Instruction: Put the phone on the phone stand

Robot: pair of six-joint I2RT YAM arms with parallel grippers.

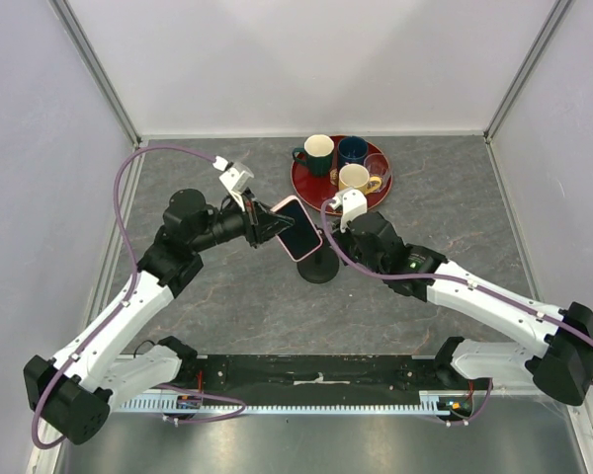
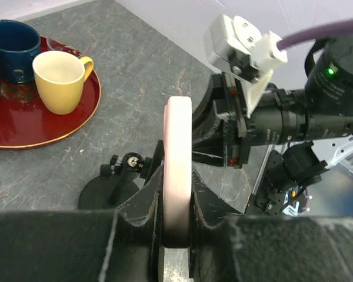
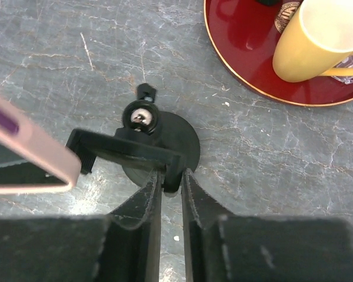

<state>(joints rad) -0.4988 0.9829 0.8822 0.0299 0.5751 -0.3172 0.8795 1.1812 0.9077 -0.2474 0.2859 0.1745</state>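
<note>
Left claw (image 2: pixel 176 205) you've got clamped on the phone (image 2: pixel 178 147); right claw (image 3: pixel 169 176) pinches the phone stand (image 3: pixel 129 151) cradle, phone just beside it.

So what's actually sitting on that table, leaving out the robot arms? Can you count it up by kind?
Mugs: 3 (green mug, dark blue mug, yellow mug)
Clear glass: 1
Red tray: 1
Phone: 1
Phone stand: 1
Total: 7
</note>
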